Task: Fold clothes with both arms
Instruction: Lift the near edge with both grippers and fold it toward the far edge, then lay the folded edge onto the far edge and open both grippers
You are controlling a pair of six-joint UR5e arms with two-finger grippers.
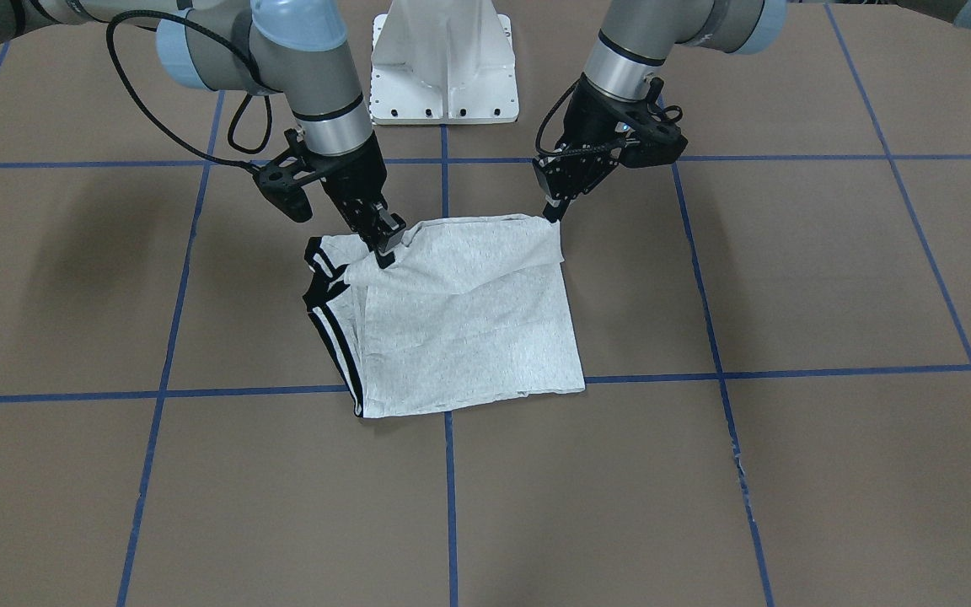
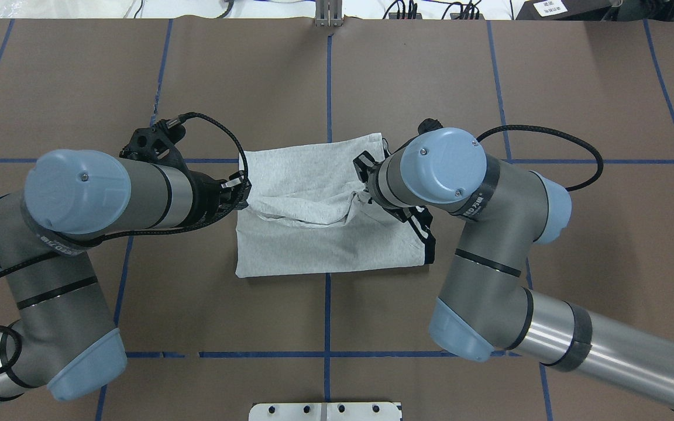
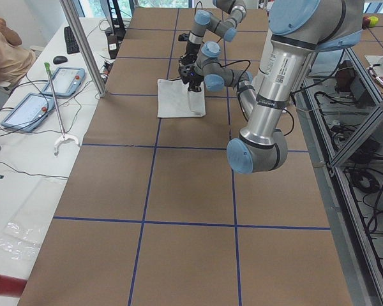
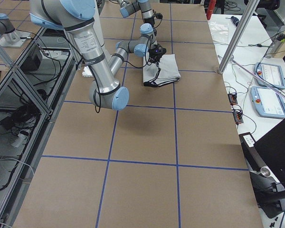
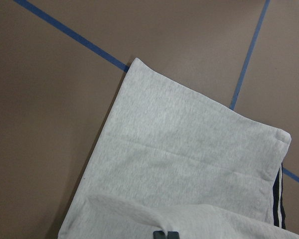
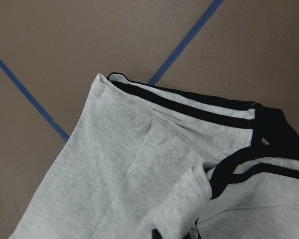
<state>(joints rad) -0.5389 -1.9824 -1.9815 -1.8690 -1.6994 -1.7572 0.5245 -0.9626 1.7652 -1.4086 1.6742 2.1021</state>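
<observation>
On the table (image 1: 789,278), the shirt (image 1: 469,337) is already folded to a rectangle; left end effector (image 1: 551,211) and right end effector (image 1: 386,246) pinch its robot-side edge, likely for another fold

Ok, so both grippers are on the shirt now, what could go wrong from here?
The left gripper pinches only the very corner of the T-shirt, so the cloth may slip out as it moves. The right gripper holds bunched cloth by the black-and-white stripes; the fold could land creased or skewed.
</observation>
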